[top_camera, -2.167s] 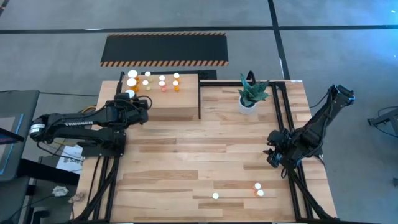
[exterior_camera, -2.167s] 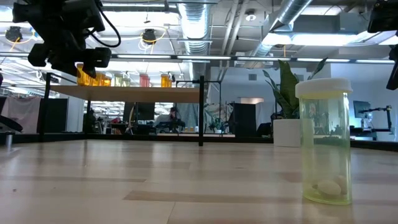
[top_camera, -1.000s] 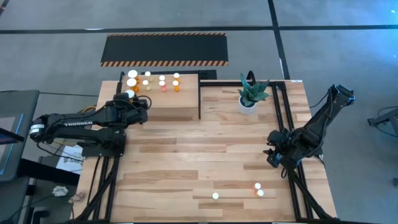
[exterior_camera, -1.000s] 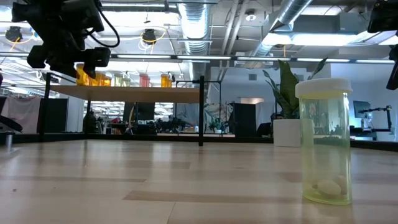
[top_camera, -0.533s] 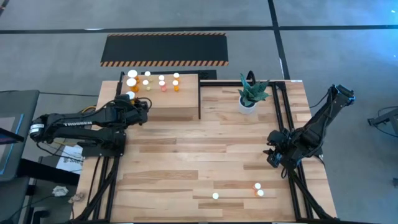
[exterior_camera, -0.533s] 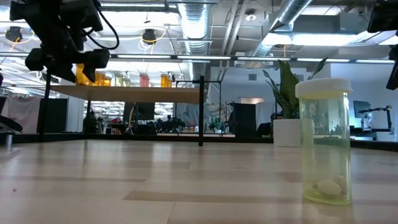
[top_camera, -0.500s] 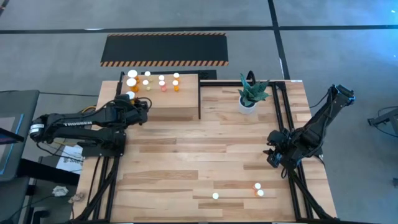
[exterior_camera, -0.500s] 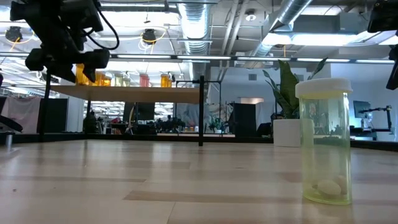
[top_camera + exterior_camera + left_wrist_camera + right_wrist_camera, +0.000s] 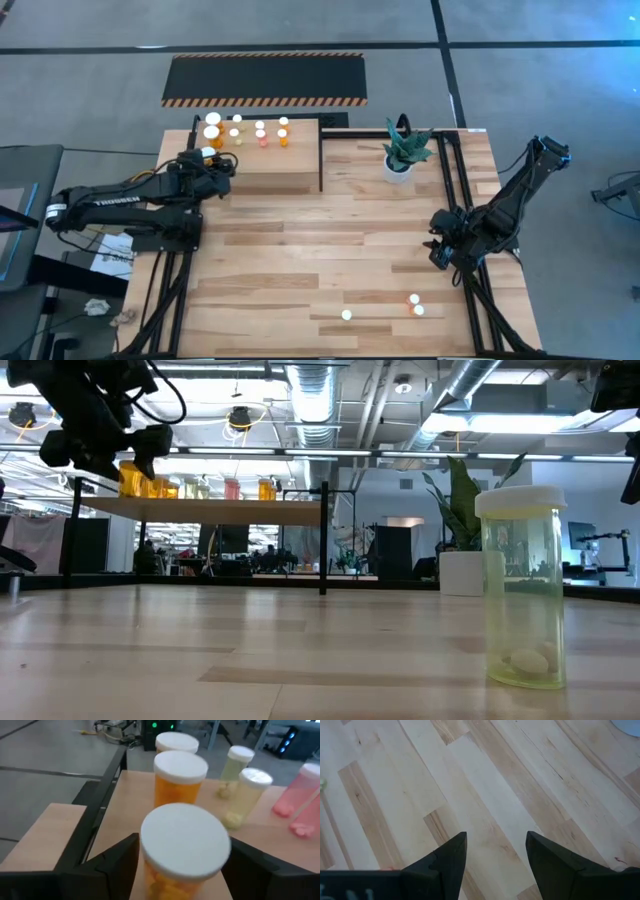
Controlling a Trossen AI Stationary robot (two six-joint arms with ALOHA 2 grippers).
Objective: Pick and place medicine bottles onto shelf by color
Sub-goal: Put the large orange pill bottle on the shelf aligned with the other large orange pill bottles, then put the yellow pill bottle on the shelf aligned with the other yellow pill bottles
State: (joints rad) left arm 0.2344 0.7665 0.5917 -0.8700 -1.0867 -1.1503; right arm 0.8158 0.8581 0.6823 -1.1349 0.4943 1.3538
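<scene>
The left gripper (image 9: 180,870) hides the lower body of the nearest orange bottle (image 9: 182,847) — its fingers stand apart on either side of the white cap, released. That arm reaches level to the shelf's (image 9: 275,165) left edge, where more medicine bottles (image 9: 248,131) cluster along the back. The right gripper (image 9: 495,855) hangs jaws apart over bare table (image 9: 330,250) near the right edge. Three bottles (image 9: 415,304) sit near the front — one, yellowish (image 9: 520,588), looms in the low view.
</scene>
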